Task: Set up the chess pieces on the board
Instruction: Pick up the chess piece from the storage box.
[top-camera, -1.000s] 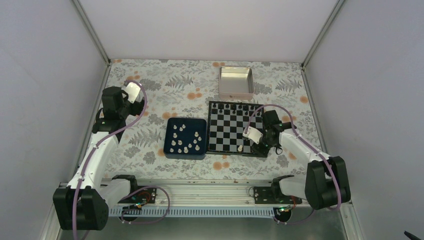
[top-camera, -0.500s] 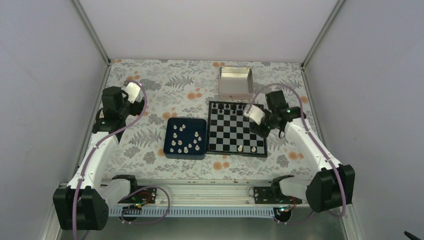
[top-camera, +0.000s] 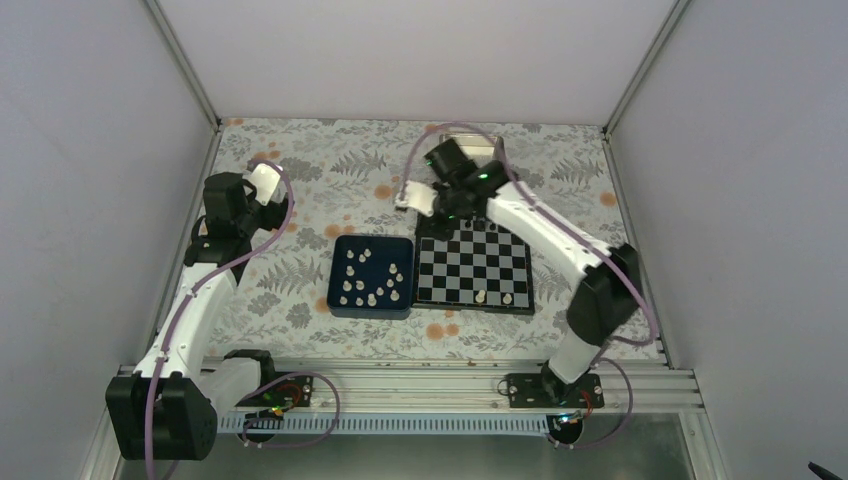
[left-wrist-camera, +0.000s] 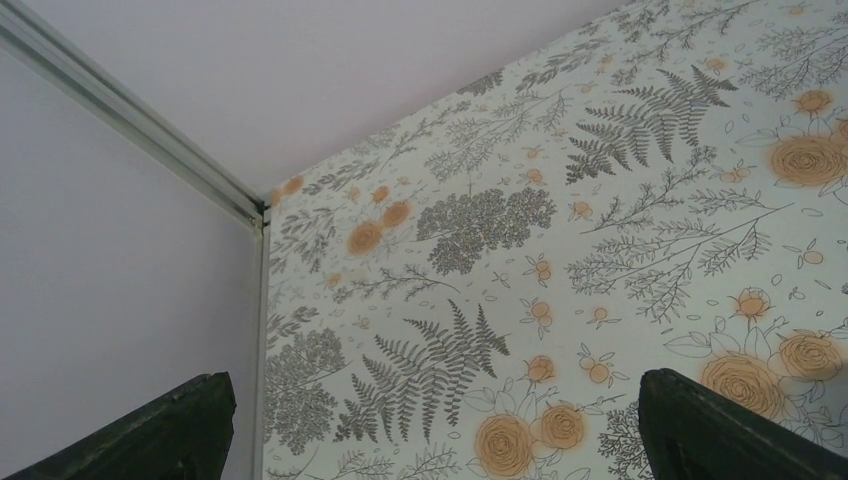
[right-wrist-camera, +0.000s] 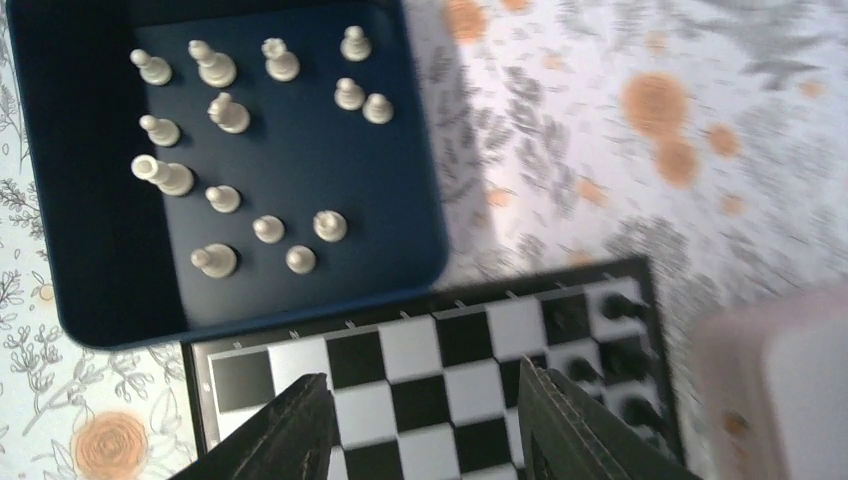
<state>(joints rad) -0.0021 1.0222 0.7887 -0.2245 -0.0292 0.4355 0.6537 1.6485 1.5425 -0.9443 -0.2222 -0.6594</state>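
The board (top-camera: 472, 272) lies right of centre, with black pieces along its far rows (top-camera: 470, 225) and two white chess pieces (top-camera: 481, 296) (top-camera: 508, 298) on its near row. Several more white chess pieces (right-wrist-camera: 230, 112) stand in the dark blue tray (top-camera: 340, 300). My right gripper (top-camera: 412, 200) hovers above the board's far left corner. In the right wrist view it (right-wrist-camera: 425, 420) is open and empty, over the board (right-wrist-camera: 450, 370) beside the tray (right-wrist-camera: 420, 150). My left gripper (top-camera: 268, 185) is held high at the far left. Its fingers (left-wrist-camera: 150, 430) are wide apart, with only tablecloth between them.
A silver tin (top-camera: 478, 175) stands behind the board, partly hidden by my right arm, and shows blurred in the right wrist view (right-wrist-camera: 780, 380). Grey enclosure walls close in the floral tablecloth (top-camera: 330, 170) on three sides.
My right gripper opened and left a white piece on the board's near row, then rose and swung from the near right to the far left corner. The left arm stayed still.
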